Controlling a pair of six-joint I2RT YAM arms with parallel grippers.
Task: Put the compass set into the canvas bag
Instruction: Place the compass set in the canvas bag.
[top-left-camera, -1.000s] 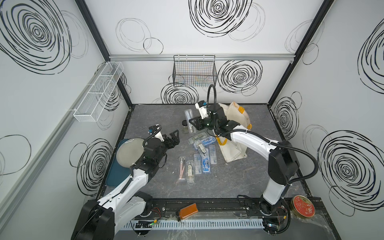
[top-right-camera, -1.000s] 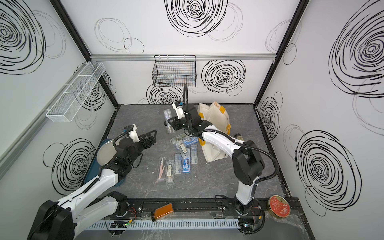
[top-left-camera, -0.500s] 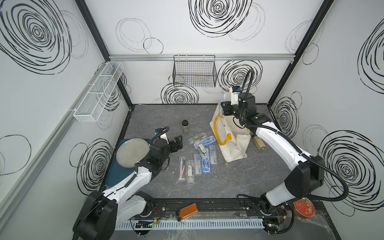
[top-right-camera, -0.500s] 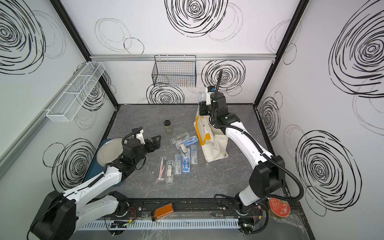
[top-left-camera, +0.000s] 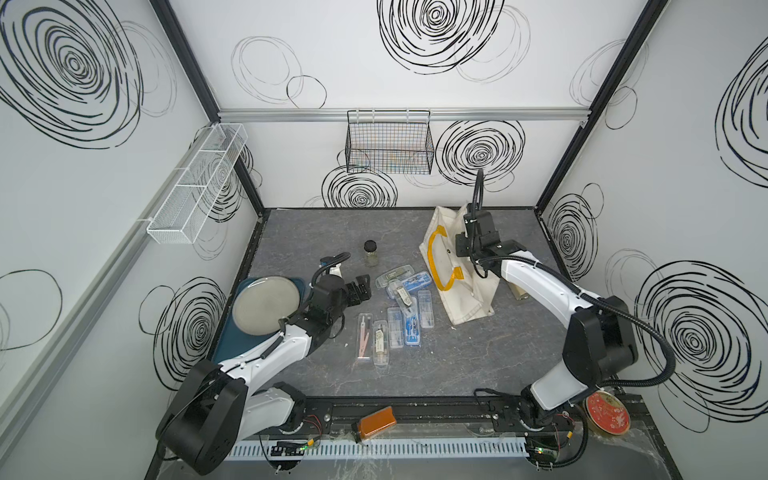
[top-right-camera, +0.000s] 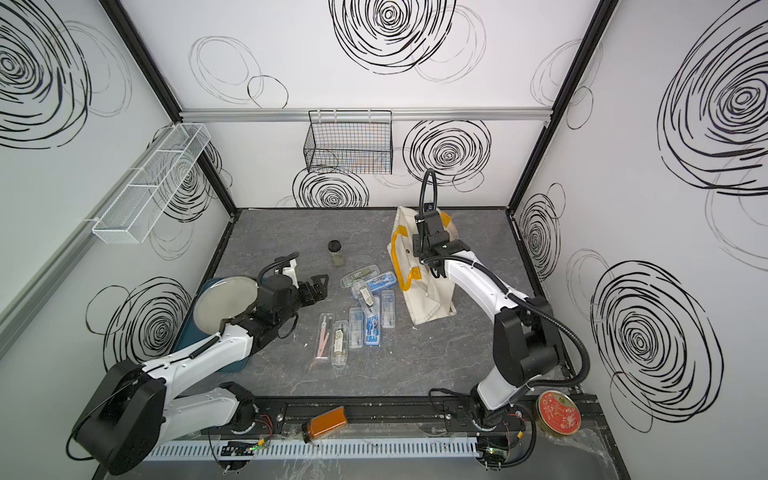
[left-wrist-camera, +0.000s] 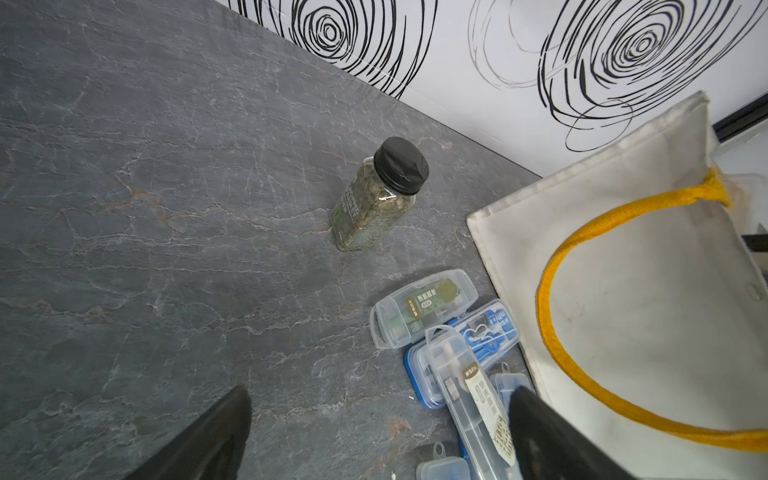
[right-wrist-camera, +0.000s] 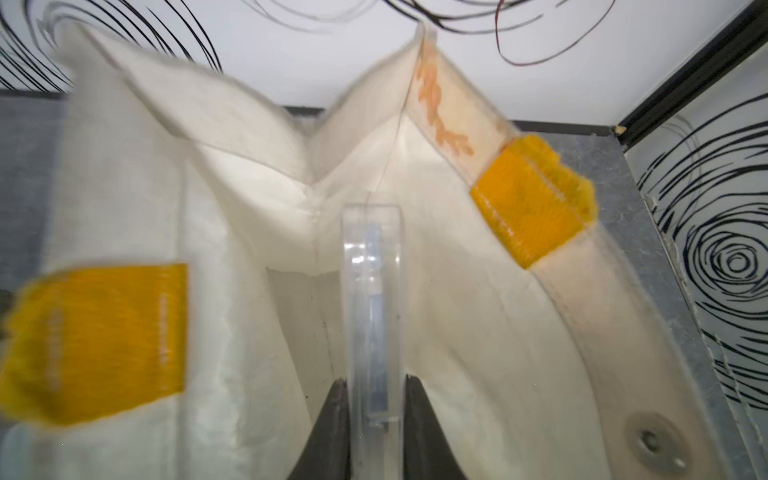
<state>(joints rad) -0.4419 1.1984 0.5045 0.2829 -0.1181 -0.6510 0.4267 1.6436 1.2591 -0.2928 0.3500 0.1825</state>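
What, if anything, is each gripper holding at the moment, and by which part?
The right gripper grips a clear plastic case by one end, over the open canvas bag. The left gripper is open and holds nothing.

Both top views are looking steeply down from high at the front, taking in the whole tabletop (top-left-camera: 457, 365) and sharing nearly everything. The left wrist camera is looking low across the tabletop past its jaws at the jar (left-wrist-camera: 378, 199), cases (left-wrist-camera: 424, 309) and canvas bag (left-wrist-camera: 623, 270) ahead of them. The right wrist camera is peering, very near, along the compass set (right-wrist-camera: 372, 311) between its jaws into the canvas bag's mouth.
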